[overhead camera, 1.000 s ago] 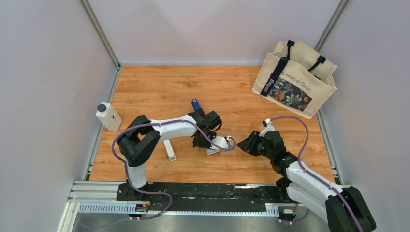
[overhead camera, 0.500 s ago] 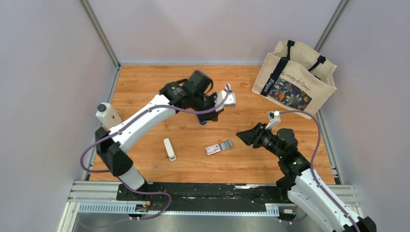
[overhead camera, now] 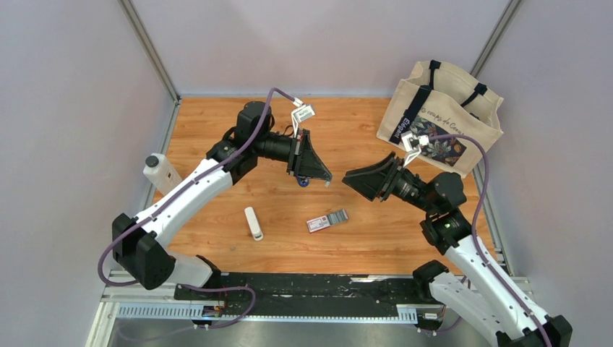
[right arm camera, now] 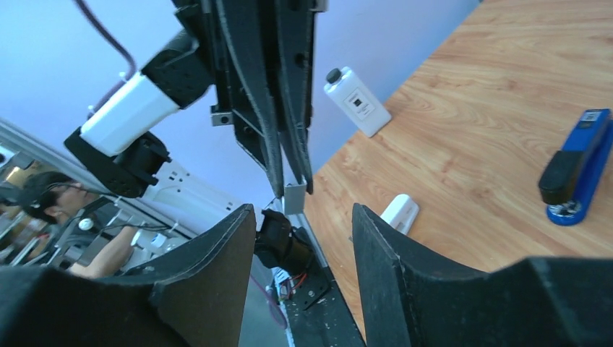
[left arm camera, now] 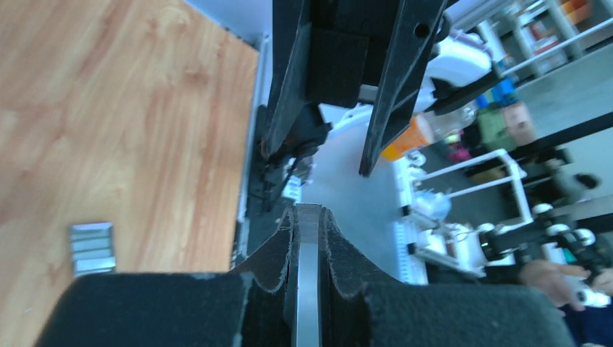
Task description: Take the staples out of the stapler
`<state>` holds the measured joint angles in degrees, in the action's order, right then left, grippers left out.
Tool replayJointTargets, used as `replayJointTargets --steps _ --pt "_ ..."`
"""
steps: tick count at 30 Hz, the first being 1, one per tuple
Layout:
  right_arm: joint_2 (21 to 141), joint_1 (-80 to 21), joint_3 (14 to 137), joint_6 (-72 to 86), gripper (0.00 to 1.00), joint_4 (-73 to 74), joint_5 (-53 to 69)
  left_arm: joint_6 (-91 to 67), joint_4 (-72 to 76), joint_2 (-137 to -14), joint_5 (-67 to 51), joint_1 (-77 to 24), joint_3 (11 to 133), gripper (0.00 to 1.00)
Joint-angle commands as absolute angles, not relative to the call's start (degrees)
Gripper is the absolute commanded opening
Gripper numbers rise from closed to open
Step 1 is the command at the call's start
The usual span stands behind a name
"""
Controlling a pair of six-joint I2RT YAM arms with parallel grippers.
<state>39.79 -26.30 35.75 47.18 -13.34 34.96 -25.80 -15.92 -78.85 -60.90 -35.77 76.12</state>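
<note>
The blue stapler point(overhead camera: 303, 181) lies on the wooden table, mostly hidden under my left gripper point(overhead camera: 327, 179); the right wrist view shows it whole point(right arm camera: 578, 170), blue with a black tip. My left gripper point(left arm camera: 309, 217) is raised off the table and shut on a thin grey metal strip point(left arm camera: 309, 282), whose end sticks out past the tips point(right arm camera: 294, 196). My right gripper point(overhead camera: 348, 177) is open and empty point(right arm camera: 302, 217), also in the air. It faces the left gripper tip to tip, a short gap apart.
A flat pink-and-white box point(overhead camera: 327, 220) and a white rounded stick point(overhead camera: 252, 223) lie on the table in front of the arms. A white bottle point(overhead camera: 162, 174) stands at the left edge. A canvas tote bag point(overhead camera: 441, 119) stands at the back right.
My left arm left the box, passed over the stapler, then lifted and turned its shut jaws rightward. My right arm rose and swung left, now facing them.
</note>
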Motion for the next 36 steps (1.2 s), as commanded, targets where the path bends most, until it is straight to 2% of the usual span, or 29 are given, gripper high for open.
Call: replayJointTargets --steps 1,9,22,36 --pt "42.71 -28.91 38.75 51.51 0.55 -23.82 39.64 -52.01 14.19 -76.99 -67.24 -34.37 71.12 0.08" --pt "45.79 -33.31 40.43 49.04 0.51 -23.03 37.97 -58.53 21.97 -77.08 -66.71 -33.4 69.0 0.08" --pt "45.53 -33.92 40.08 48.69 0.42 -23.47 31.73 -51.25 13.55 -75.94 -64.34 -33.4 68.64 0.09" --pt "49.04 -36.56 41.22 48.78 0.44 -25.84 30.32 -47.64 9.58 -75.41 -63.28 -33.4 68.82 0.08"
